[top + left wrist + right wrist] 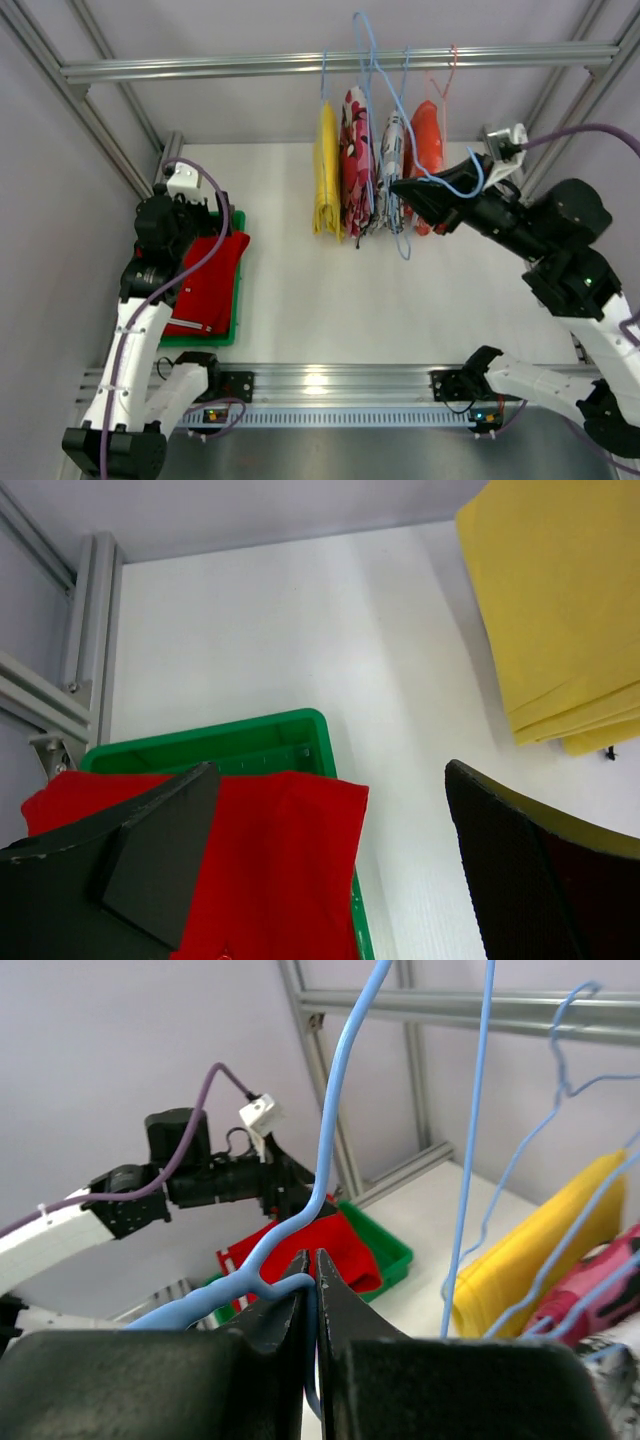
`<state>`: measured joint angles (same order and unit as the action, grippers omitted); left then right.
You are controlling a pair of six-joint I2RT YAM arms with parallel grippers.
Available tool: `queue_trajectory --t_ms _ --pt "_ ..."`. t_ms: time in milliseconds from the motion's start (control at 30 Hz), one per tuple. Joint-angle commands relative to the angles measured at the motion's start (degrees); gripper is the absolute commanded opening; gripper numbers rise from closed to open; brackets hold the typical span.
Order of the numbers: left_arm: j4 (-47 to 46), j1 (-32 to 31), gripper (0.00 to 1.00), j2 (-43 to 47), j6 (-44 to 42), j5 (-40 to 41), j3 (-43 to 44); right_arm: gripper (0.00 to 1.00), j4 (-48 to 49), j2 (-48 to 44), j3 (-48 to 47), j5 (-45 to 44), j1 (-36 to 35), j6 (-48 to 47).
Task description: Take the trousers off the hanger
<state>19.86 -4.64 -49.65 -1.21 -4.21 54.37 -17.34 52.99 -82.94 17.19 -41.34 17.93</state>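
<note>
A red pair of trousers (208,285) lies in the green tray (232,335) at the left. It also shows in the left wrist view (270,860). My left gripper (330,880) is open and empty just above it. A yellow pair (326,170) hangs folded on a hanger from the rail (200,68) and also shows in the left wrist view (560,630). My right gripper (310,1260) is shut on the wire of a bare blue hanger (335,1140). In the top view it (400,187) sits in front of the hanging row.
Beside the yellow pair hang a pink floral garment (355,160), a grey patterned one (392,150) and an orange-red one (428,140). Aluminium frame posts (100,120) stand on both sides. The green tray's rim (230,742) is under my left gripper.
</note>
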Motion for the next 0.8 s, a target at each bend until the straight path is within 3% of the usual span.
queue_trajectory --t_ms 0,300,433,567,767 --pt "-0.3 0.1 0.99 0.8 -1.1 -2.1 2.7 0.00 -5.5 -4.3 0.0 -7.0 0.7 -8.0" --pt "-2.3 0.1 0.99 0.3 -4.7 -3.2 5.2 0.00 -22.7 -17.1 1.2 -11.0 13.4 -10.7" --pt "-3.1 0.1 0.99 -1.1 -4.3 -4.6 6.5 0.00 -30.4 -21.1 1.5 -16.7 17.6 -11.7" --pt "-4.2 0.1 0.99 -3.3 -2.9 -6.0 8.4 0.00 -36.7 -22.2 2.4 -22.7 22.1 -8.7" --pt "-4.8 0.0 0.99 -4.9 -2.0 -6.1 10.5 0.00 -42.1 -18.0 6.0 -17.6 26.0 -1.9"
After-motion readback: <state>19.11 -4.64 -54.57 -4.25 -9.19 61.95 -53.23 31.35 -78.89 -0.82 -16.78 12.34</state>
